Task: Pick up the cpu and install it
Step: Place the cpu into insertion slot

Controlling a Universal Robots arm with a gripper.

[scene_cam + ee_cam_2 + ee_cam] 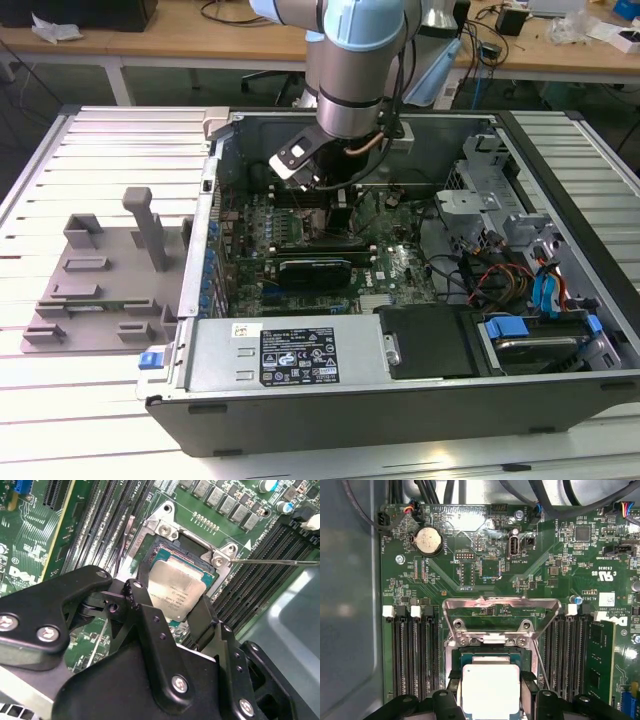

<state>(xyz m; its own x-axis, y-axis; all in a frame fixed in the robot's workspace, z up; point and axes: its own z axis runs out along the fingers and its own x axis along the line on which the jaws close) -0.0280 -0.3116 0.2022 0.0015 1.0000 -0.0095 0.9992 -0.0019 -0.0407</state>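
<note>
Gripper (172,614) was clamped on opposite edges of the cpu (176,586); the chip lay flat, directly over the open socket (167,552); load frame (500,603) swung open beyond it.

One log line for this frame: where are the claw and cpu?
claw: shut on cpu at opposite edges | cpu position: over socket frame, seating unclear | load plate: swung open

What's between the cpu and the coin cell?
In the first wrist view: the open socket frame, then board with small chips, lie between cpu and coin cell.
</note>
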